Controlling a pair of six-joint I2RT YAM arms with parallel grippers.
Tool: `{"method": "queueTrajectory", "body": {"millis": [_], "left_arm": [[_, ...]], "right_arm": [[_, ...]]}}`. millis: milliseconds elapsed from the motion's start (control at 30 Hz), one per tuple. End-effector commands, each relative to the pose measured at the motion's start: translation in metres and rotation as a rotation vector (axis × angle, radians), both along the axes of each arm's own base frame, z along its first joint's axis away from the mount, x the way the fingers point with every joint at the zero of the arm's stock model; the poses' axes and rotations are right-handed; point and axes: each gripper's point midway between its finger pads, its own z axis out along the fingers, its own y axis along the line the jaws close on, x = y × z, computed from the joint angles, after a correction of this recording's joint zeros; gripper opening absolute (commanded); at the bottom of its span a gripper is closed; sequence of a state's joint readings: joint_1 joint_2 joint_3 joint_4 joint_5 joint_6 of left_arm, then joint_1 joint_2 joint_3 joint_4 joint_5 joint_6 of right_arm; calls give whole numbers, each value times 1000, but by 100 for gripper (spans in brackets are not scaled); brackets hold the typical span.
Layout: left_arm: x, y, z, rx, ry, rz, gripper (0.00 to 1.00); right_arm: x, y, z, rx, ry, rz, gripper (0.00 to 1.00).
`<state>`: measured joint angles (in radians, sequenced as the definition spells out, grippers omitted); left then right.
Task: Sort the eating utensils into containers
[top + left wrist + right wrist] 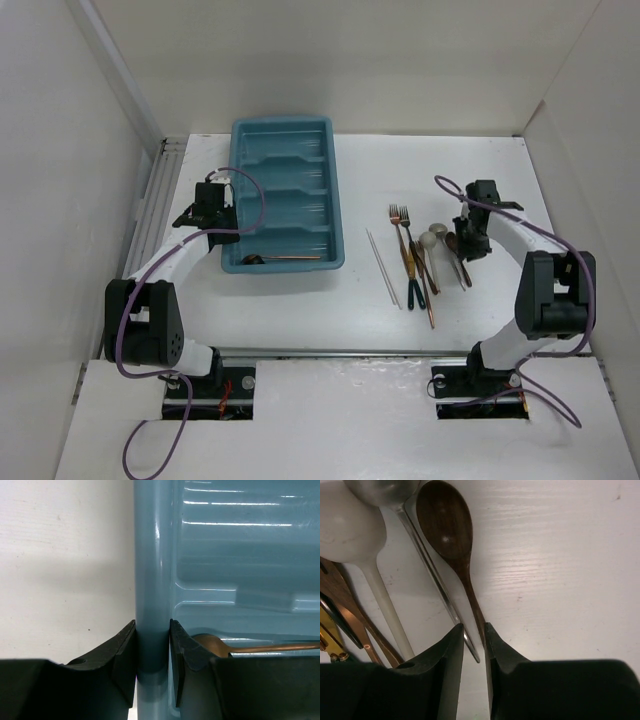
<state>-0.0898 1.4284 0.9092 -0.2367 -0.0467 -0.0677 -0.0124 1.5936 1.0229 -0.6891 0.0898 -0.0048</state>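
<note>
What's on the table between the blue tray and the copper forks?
Only the thin silver chopsticks, lying apart from both the tray and the forks; the rest is bare table. The top view shows this.

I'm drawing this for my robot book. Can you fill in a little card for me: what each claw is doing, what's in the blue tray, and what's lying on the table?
left gripper: clamped on the left rim of the teal tray
right gripper: jaws narrow around the handle ends of the dark spoon and silver spoon; a real grip is unclear
in tray: one copper spoon, in the nearest compartment
on table: forks and chopsticks, right of the tray
</note>
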Motion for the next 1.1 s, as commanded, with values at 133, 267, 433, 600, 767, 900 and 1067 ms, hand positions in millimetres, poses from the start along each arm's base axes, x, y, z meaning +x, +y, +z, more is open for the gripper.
{"method": "queueTrajectory", "body": {"millis": [133, 267, 433, 600, 767, 900, 1067], "left_arm": [[4, 11, 20, 49, -61, 18, 0], [4, 13, 20, 58, -62, 26, 0], [4, 13, 20, 58, -62, 26, 0], [4, 13, 20, 58, -62, 26, 0], [4, 15, 20, 65, -62, 32, 0], [4, 15, 23, 64, -71, 32, 0], [4, 15, 23, 64, -71, 32, 0]], "right_arm": [[17, -20, 4, -51, -27, -12, 29], [19, -18, -3, -36, -17, 14, 29], [19, -14, -6, -17, -8, 20, 29], [20, -13, -21, -6, 39, 33, 30], [23, -13, -28, -5, 52, 33, 30], [29, -20, -29, -42, 55, 35, 7], [45, -41, 13, -186, -9, -1, 0]]}}
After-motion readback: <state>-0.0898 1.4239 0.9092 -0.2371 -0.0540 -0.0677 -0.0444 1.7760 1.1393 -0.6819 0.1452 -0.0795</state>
